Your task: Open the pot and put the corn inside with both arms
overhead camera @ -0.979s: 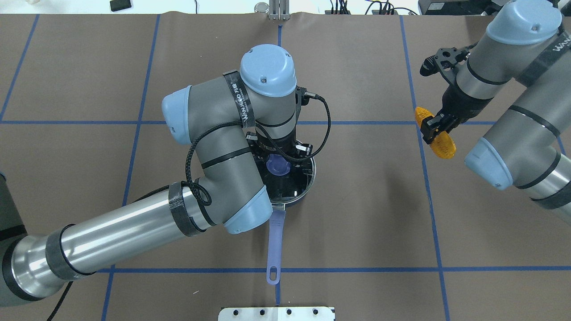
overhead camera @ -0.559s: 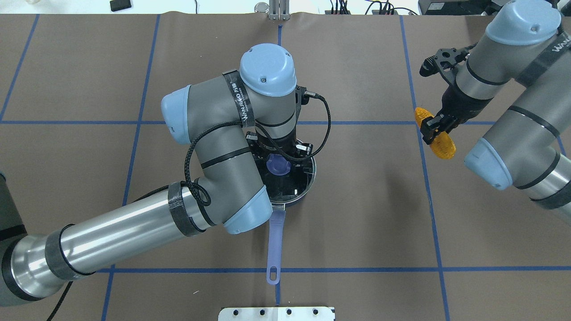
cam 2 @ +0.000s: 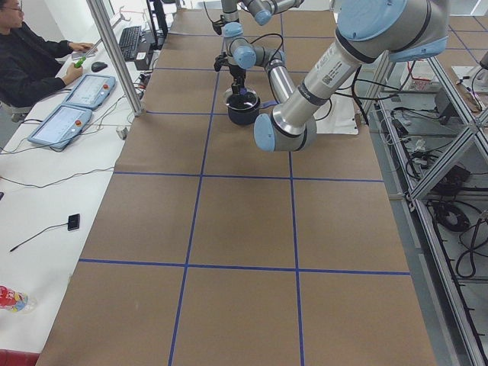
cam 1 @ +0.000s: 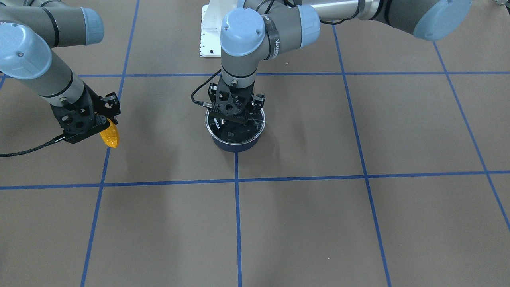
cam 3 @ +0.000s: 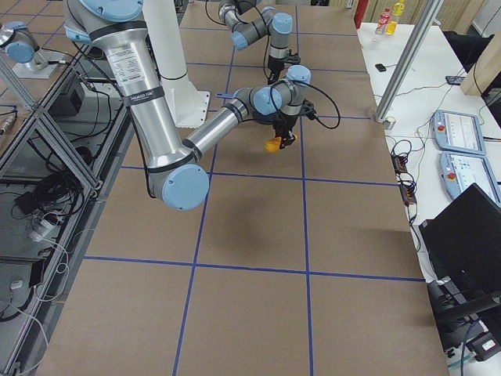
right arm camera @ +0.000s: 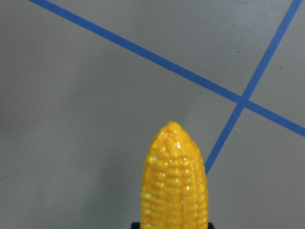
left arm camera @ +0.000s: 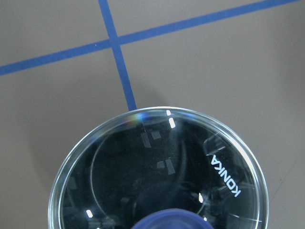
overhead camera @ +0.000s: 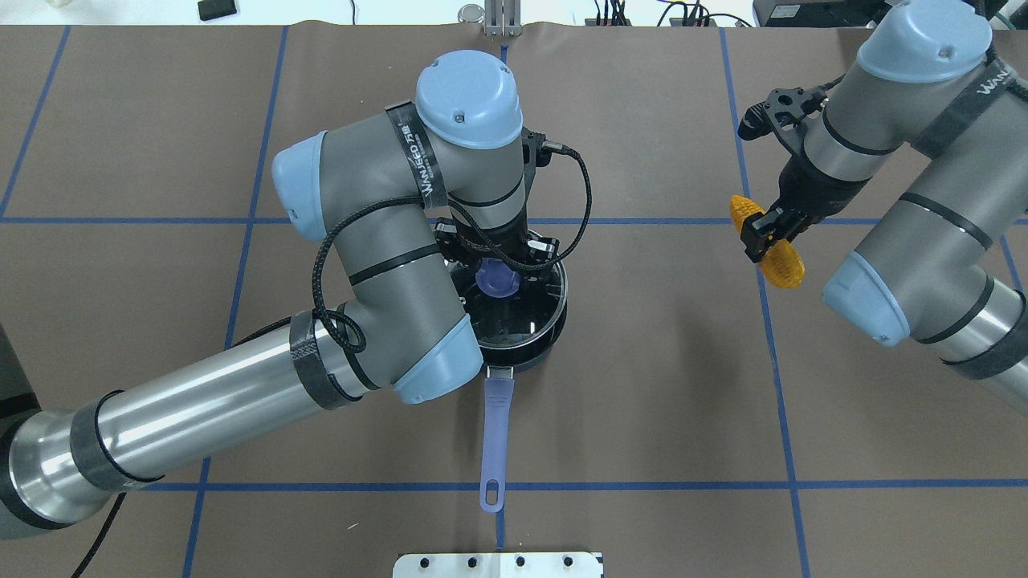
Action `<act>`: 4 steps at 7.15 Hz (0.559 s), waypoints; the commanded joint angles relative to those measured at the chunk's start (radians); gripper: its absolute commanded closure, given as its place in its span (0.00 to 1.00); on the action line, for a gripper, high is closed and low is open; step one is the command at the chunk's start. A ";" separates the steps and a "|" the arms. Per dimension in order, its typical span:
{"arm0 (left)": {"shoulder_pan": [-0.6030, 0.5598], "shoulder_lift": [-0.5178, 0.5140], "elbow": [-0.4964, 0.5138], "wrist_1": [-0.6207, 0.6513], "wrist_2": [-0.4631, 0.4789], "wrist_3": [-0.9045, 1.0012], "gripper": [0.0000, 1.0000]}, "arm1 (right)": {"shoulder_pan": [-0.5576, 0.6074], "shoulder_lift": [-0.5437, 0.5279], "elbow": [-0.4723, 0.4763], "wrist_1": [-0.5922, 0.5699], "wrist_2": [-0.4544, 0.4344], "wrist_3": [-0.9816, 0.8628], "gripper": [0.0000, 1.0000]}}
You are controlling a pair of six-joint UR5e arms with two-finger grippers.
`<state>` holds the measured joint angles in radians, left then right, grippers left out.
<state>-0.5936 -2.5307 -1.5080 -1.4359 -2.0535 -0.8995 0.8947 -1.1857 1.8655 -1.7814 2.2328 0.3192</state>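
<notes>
Pot (cam 1: 236,146) upright mid-tabletop (overhead camera: 658,385), near a blue tape crossing (overhead camera: 503,221), long handle (overhead camera: 497,425) pointing toward the robot's base. Glass lid (cam 1: 255,124) over its mouth; seated or just lifted, cannot tell. Left tool (overhead camera: 498,271) pinching the lid's blue knob (overhead camera: 495,284) from above. Corn (overhead camera: 784,265) well apart on the robot's right, off the tabletop, pinched across its middle by right tool (overhead camera: 761,233), tips jutting either side.

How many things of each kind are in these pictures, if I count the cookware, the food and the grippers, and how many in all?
Pots: 1, the pot
Lids: 1, the glass lid
Corn ears: 1, the corn
Grippers: 2, the left gripper and the right gripper
Total: 5
</notes>
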 commanded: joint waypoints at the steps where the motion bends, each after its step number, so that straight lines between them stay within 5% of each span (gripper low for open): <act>1: -0.041 0.003 -0.008 0.002 -0.002 0.008 0.47 | -0.020 0.038 0.001 0.000 0.027 0.001 0.62; 4: -0.133 0.069 -0.076 0.049 -0.065 0.153 0.48 | -0.106 0.130 -0.003 0.007 0.019 0.119 0.62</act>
<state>-0.6827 -2.4798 -1.5626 -1.4164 -2.0824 -0.8065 0.8350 -1.1021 1.8647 -1.7796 2.2574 0.3536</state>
